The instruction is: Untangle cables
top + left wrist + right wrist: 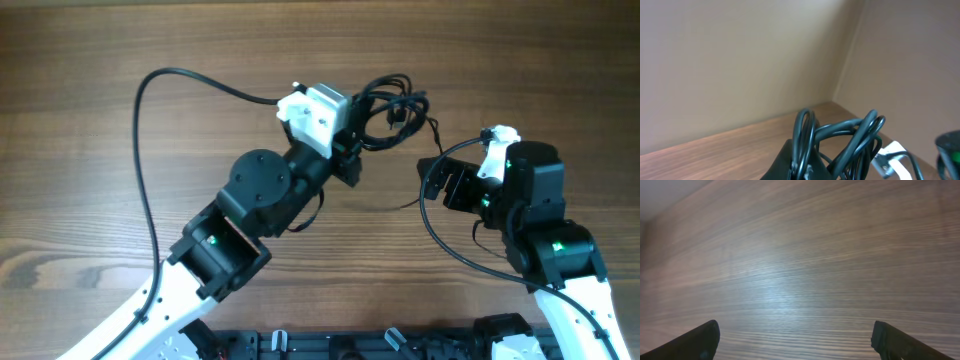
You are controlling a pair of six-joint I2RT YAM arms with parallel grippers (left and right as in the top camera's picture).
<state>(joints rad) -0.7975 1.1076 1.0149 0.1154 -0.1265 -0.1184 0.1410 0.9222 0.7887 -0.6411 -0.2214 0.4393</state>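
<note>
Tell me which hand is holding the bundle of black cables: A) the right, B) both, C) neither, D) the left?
D: the left hand is shut on the looped cables, while the right hand stands open and empty.

The cables (392,112) bunch at the tip of the left hand (352,148), over the far middle of the desk (90,60). The right hand (445,187) sits to their right, nearer the robot.
</note>
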